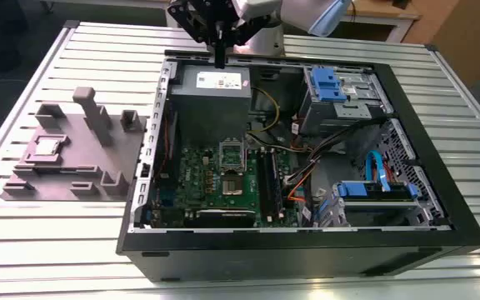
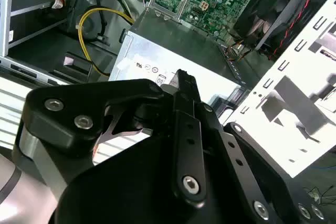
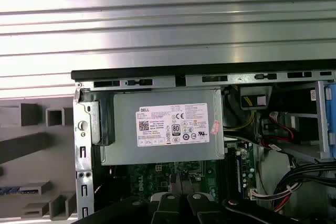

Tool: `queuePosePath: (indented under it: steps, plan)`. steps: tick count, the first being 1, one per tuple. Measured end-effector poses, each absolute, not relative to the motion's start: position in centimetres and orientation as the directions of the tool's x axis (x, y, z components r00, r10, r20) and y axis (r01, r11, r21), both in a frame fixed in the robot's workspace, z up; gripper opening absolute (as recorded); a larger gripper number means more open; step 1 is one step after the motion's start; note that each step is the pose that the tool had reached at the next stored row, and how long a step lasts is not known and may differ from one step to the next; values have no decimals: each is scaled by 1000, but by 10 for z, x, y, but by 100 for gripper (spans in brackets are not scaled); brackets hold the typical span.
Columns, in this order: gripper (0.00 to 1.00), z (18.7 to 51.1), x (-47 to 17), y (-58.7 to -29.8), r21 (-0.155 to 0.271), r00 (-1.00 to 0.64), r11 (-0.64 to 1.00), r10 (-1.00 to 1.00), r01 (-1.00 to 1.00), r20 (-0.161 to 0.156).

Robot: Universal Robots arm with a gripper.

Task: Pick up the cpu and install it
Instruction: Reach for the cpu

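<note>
The gripper (image 1: 220,61) is hanging over the far edge of the open case (image 1: 307,247), its claw pointing straight down above the grey box (image 1: 215,94) with the white label. In the second wrist view the fingers are lying together at the tip (image 2: 185,77), with nothing showing between them. So the cpu (image 1: 47,147) is not yet picked up. It is lying flat, metal top up, in what looks like a shallow seat on the stepped block (image 1: 98,169), which is sitting on the table well apart from the gripper, at the exterior view's left of the case. That seat is probably keeping the chip square and at a known spot, so a straight-down grasp can find it. The case is lying on its side with the panel off, which is leaving the board (image 1: 215,181) facing up. The socket (image 1: 233,181) in the middle of the board is lying open to an approach from above, its metal frame seemingly folded back to receive the chip. Cables are running at the exterior view's right of the board, near blue drive latches (image 1: 325,81). A yellow cable (image 2: 86,35) is looping just beside the grey box. Everything is resting on a ribbed aluminium table (image 1: 57,237), pale and reflecting the light in stripes. Beyond it wooden furniture (image 1: 465,31) is standing at the room's edge.
</note>
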State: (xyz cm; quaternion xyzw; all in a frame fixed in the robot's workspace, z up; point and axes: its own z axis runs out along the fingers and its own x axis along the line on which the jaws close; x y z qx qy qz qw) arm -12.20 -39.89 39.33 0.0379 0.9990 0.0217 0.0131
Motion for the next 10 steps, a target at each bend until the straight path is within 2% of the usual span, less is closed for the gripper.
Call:
queuePosePath:
  steps: [10]
  plan:
    - [10,393,-124,-399,44,-997,996,76,75,-25]
